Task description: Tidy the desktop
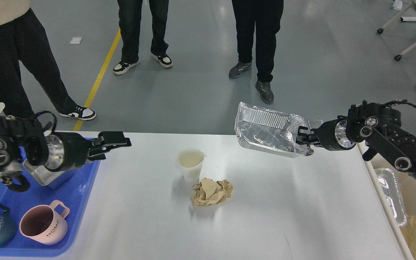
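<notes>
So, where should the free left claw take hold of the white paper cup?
Probably the paper cup is best pinched across its side wall, just below the rim, coming from the left claw's side: it stands upright, and the crumpled brown paper sits against its near right.

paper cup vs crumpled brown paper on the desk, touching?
Cannot tell. In the head view the paper cup stands directly behind the crumpled brown paper; the cup's base meets the wad's top edge in the image, but no gap or contact is plainly visible.

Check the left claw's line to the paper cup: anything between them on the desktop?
Nothing visible. The left claw hangs over the blue tray's inner edge, and only bare desktop lies between it and the paper cup. The crumpled paper sits on the cup's near side.
</notes>
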### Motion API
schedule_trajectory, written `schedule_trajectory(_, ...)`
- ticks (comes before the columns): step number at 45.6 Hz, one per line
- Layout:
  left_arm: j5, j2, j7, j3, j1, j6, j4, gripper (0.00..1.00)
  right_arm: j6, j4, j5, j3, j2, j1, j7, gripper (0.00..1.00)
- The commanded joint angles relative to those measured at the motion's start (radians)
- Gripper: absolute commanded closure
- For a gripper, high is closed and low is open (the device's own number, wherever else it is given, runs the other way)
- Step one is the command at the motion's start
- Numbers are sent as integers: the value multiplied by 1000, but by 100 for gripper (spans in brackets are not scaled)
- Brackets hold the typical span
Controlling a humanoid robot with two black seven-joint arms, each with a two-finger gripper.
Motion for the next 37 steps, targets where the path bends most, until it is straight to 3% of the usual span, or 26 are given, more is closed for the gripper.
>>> schedule_trajectory(1,67,-133,43,74,-59,32,77,7,0,3,0,0,-3,-1,0,100)
schedule_trajectory(14,150,-421,46,125,-142,81,361,8,-2,9,0,16,-7,-6,2,100)
schedule_trajectory(37,280,-644,18,130,-140,75,618,17,-2,9,0,22,-6,-6,2,100)
